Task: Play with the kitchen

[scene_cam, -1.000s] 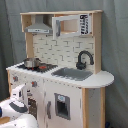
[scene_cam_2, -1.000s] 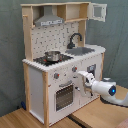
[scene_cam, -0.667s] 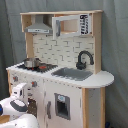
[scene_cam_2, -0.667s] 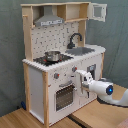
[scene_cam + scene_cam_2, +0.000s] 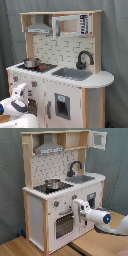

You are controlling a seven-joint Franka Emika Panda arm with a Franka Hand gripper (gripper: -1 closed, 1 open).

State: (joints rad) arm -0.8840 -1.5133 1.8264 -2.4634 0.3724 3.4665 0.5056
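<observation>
We see the kitchen (image 5: pixel 60 188) standing upright on a wooden floor (image 5: pixel 20 247) against a grey curtain (image 5: pixel 115 45), its small pot (image 5: pixel 52 183) on the hob. Our gripper (image 5: pixel 79 207) reaches level toward the front panel beside the oven door (image 5: pixel 64 223), likely for a knob (image 5: pixel 56 204) or handle; whether it is spread or closed we cannot tell.
</observation>
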